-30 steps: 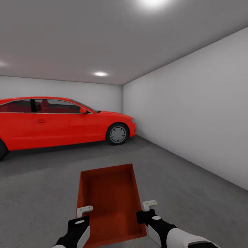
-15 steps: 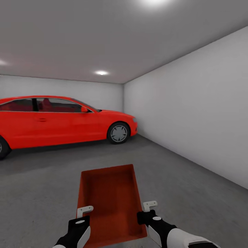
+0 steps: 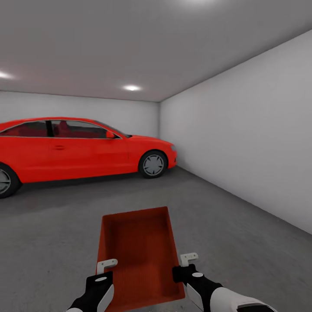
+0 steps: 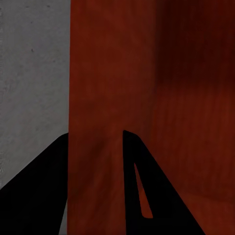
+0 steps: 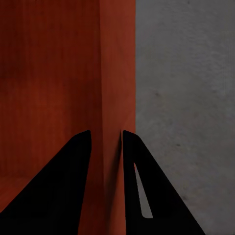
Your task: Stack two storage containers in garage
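between both arms, short of the red car [image 3: 82, 147], the storage container [image 3: 138, 255] was carried above the floor [image 3: 242, 242], left gripper [image 3: 105, 265] and right gripper [image 3: 188, 258] fingers clenched on opposite walls. the view had swung slightly left, suggesting a drop-off spot was being sought.

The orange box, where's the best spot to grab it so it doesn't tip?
Probably its two long side walls, one gripper on each from above, as now: the storage container is lidless with thin walls, so the left gripper and right gripper straddle opposite rims, keeping it level.
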Robot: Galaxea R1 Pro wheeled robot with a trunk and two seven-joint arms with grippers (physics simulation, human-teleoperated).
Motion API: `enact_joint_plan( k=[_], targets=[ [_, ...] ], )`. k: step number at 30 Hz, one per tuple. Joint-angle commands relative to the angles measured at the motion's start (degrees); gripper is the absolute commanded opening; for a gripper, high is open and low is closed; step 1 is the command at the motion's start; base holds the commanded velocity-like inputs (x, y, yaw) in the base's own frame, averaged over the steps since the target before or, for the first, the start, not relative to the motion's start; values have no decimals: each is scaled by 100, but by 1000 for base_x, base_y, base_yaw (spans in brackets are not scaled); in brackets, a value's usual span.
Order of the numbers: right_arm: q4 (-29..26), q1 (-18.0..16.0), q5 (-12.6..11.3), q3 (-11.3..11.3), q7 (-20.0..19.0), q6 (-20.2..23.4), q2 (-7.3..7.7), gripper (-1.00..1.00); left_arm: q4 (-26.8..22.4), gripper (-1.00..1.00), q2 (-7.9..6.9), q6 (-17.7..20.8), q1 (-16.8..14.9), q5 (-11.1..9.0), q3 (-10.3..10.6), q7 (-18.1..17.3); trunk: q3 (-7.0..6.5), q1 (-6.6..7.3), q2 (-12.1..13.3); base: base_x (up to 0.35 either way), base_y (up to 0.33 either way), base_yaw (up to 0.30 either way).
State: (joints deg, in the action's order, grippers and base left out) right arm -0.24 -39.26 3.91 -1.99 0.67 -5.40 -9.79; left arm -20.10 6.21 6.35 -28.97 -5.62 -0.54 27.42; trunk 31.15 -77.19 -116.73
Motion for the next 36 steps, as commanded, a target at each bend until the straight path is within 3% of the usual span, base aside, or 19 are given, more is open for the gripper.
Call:
enact_joint_plan(
  k=[1,36],
  targets=[
    [-64,-11,-3,199,48,-14,3,-100,-3,-100,4,12,5,-71,177,0,16,1,-4,0,0,84],
    [-64,-11,-4,199,48,-14,1,-100,-7,-100,3,15,5,-71,169,-120,322,1,-4,0,0,84]
  ],
)
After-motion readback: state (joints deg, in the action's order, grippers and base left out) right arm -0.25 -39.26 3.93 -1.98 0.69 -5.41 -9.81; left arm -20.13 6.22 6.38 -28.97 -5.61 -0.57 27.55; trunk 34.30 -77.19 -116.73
